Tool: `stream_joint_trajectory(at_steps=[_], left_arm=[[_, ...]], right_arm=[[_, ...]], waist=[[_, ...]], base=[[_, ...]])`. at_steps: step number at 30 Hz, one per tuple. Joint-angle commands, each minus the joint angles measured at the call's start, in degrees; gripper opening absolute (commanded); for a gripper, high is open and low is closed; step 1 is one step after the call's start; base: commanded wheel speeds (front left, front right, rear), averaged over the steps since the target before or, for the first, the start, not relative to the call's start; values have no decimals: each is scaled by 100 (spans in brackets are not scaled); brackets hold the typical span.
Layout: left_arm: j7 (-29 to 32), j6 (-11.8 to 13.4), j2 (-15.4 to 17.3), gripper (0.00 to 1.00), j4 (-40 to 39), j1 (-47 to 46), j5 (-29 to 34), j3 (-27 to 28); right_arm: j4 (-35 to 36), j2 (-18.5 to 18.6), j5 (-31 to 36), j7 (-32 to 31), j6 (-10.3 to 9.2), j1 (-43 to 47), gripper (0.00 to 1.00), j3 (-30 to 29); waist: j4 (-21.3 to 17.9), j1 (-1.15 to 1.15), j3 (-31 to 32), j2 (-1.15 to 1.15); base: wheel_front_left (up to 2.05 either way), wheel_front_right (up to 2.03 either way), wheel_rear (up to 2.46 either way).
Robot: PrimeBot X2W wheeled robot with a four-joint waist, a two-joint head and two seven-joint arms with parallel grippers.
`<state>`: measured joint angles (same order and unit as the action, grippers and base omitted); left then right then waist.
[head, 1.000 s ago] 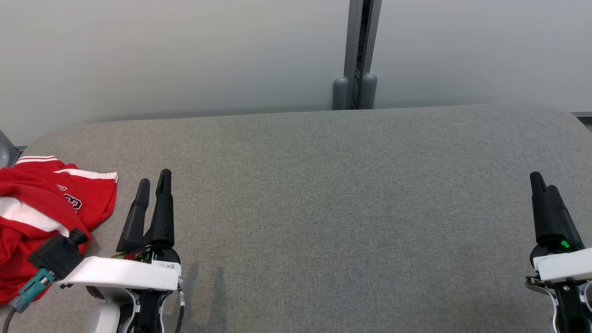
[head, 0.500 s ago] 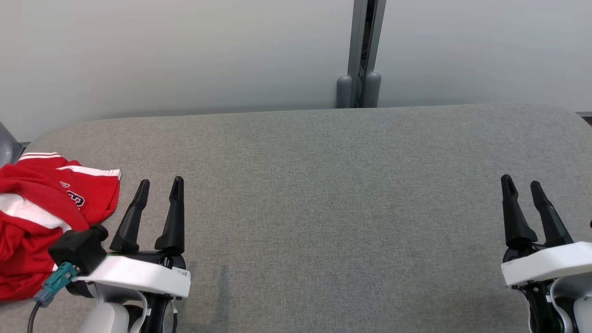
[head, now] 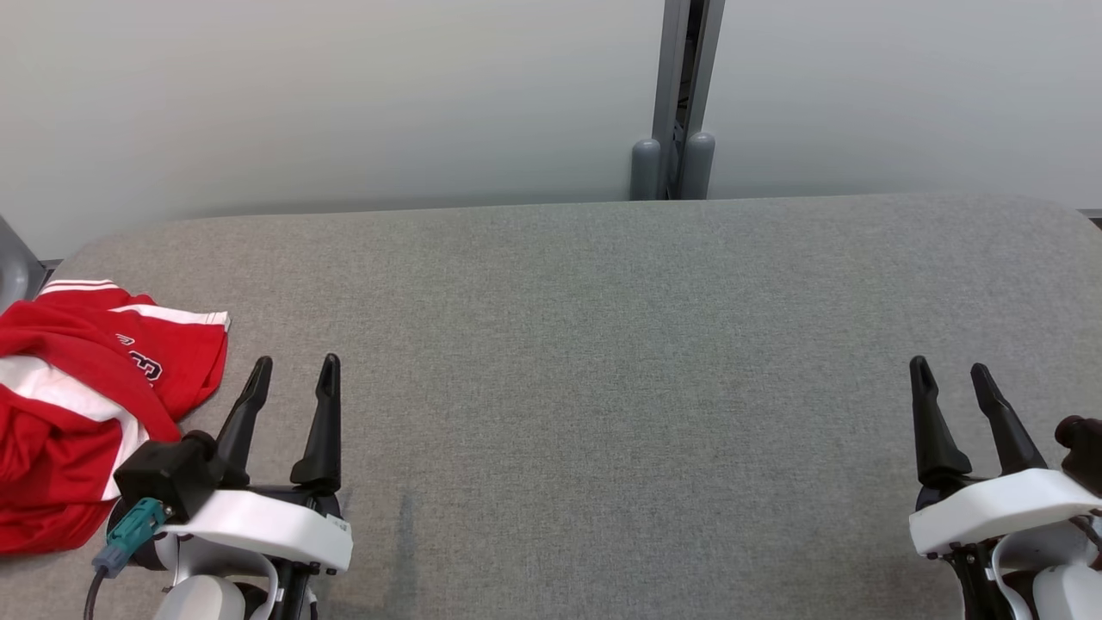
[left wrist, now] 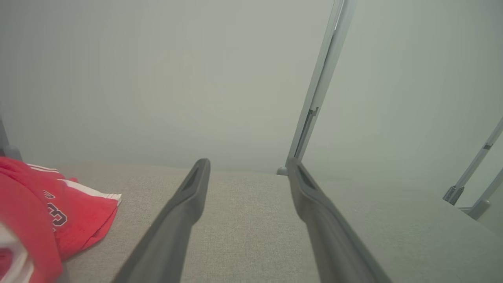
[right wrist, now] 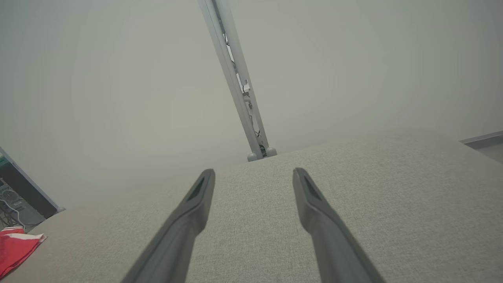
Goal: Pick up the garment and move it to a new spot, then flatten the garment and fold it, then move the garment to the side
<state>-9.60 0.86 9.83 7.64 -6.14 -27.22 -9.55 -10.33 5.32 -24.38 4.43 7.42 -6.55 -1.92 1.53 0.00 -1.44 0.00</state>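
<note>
While they hover over the grey fabric tabletop, left pincer and right pincer gape wide, empty. A crumpled red-and-white jersey lies beside the left one

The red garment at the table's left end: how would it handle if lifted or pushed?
Likely floppy: the red garment lies crumpled in soft folds, so a pinch would probably lift one layer while the rest hangs. Probably light, as the fabric looks thin. Pushed, it may bunch rather than slide, since the table cover looks like coarse cloth.
</note>
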Motion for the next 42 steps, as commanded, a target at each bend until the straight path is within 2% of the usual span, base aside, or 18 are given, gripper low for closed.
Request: stream_joint_trajectory(at_steps=[1, 26, 42], left_arm=[[-21, 32, 41, 100, 14, -57, 143, 0], [-93, 242, 21, 100, 430, 22, 847, -20], [51, 263, 28, 100, 478, 65, 1109, -64]], right_arm=[[-42, 12, 159, 81, 9, -114, 100, -3], [-613, -108, 1243, 554, 11, -239, 100, 157], [-728, -185, 1531, 762, 11, -229, 100, 179]], waist=[[7, 0, -9, 0], [44, 0, -47, 0], [41, 0, -18, 0]], base=[[0, 0, 0], [0, 0, 0], [0, 0, 0]])
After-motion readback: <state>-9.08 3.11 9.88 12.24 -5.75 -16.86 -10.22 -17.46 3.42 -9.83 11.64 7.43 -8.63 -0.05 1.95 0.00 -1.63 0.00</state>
